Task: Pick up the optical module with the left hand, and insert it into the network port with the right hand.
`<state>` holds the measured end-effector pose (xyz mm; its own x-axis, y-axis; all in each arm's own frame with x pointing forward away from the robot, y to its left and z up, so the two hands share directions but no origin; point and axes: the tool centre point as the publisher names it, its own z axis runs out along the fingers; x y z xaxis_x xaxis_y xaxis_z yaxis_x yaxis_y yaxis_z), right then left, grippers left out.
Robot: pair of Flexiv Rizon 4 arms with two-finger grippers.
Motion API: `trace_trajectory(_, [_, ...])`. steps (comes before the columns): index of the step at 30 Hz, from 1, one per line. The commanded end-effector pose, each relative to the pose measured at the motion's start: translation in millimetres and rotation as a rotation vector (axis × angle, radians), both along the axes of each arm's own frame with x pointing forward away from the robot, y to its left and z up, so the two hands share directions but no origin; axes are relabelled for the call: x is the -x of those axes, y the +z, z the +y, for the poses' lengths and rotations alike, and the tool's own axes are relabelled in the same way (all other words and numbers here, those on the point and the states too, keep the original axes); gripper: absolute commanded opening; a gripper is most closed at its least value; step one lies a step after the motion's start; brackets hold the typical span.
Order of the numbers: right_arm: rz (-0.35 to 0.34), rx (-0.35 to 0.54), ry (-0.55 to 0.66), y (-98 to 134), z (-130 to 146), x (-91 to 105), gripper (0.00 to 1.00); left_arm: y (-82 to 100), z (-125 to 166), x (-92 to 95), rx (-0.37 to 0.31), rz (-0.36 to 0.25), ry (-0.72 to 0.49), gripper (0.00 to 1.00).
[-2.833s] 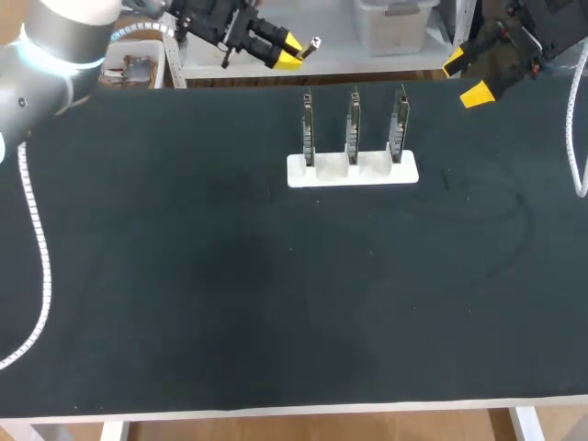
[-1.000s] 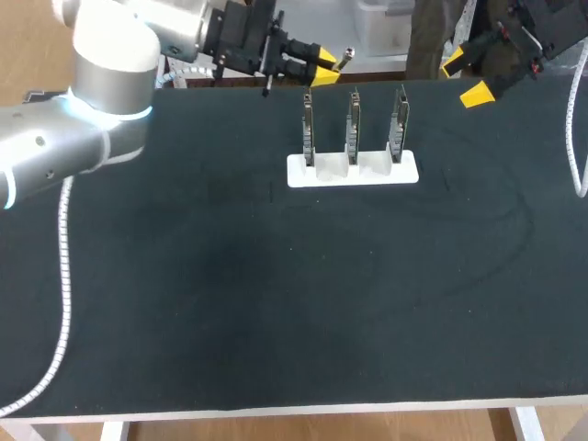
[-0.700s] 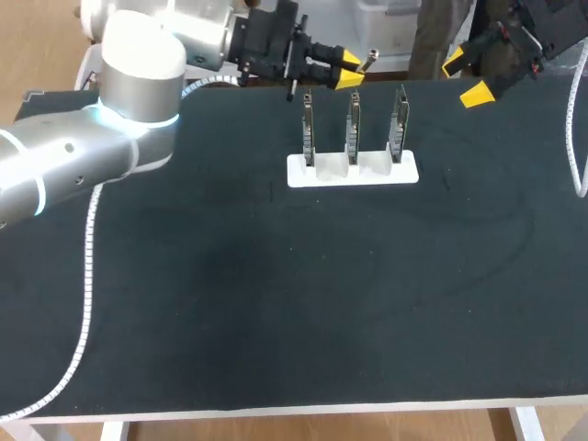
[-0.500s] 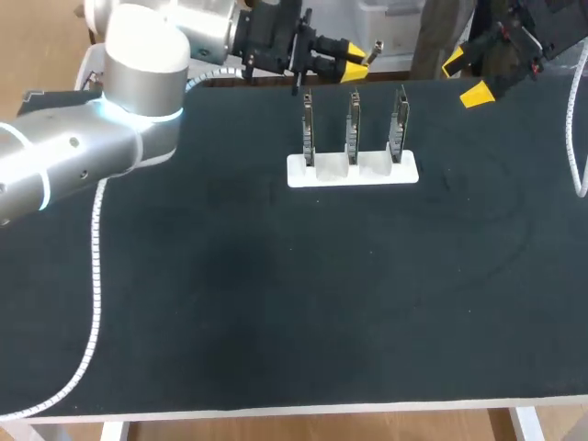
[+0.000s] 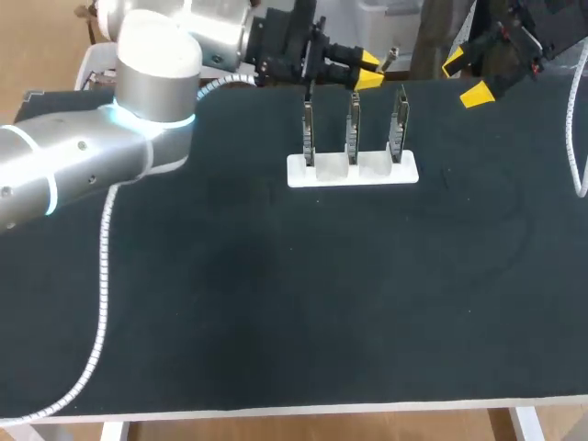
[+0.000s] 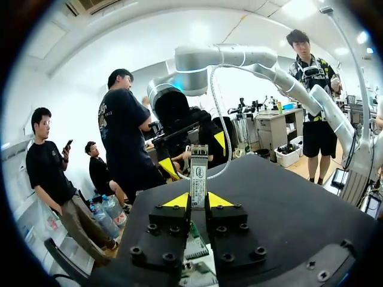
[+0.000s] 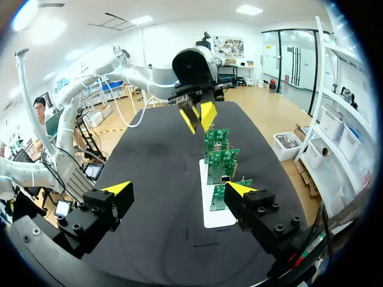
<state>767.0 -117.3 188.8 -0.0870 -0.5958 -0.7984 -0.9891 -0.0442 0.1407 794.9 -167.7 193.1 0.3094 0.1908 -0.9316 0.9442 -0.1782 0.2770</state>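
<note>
Left claw (image 5: pixel 370 71) is clamping the optical module (image 5: pixel 390 58) by one end above the far edge of the worktop (image 5: pixel 276 303), just past the port boards (image 5: pixel 354 124), long axis pointing toward my right claw (image 5: pixel 466 77), which is gaping wide and empty, well apart.

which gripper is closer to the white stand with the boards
Left. The left gripper, shut on the module, hangs close by the boards on the stand; the right gripper is open, well off to the stand's right.
</note>
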Motion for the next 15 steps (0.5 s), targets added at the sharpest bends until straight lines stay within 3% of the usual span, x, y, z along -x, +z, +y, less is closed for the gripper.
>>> trace_trajectory(1, [-0.001, 0.0, -0.001, 0.1, 0.0, 0.7, 1.0, -7.3, -11.9, -9.9, 0.016, -0.001, -0.024, 0.0])
trace_trajectory(15, [-0.001, 0.0, -0.001, 0.1, 0.0, 0.7, 1.0, -3.1, -18.6, -16.6, 0.008, -0.03, -0.066, 0.0])
